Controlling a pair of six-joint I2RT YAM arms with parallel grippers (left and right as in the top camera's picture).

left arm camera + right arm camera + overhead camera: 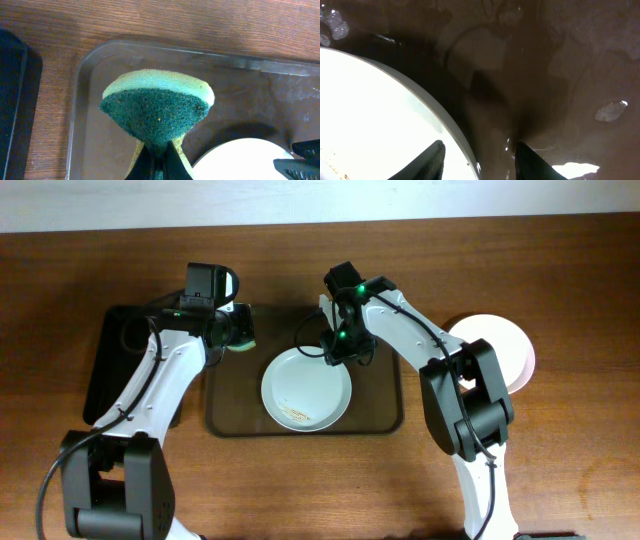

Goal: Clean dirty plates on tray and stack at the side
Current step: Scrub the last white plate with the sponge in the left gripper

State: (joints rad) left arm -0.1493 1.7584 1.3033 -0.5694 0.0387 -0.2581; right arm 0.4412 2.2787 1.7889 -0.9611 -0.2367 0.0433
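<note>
Across the middle of the wooden table [560,480] lies the brown tray [385,395], with a black tray [105,370] just to its left. One white plate [310,380] sits on the brown tray, with orange-brown smears on its near side. Right of the tray, on the wood, lies a pale plate [500,345]; it may be a stack of two, the view is too flat to tell. The left gripper [160,162] pinches a green sponge [155,107] above the tray's far left corner. The right gripper [477,157], fingers apart, straddles the white plate's far right rim.
</note>
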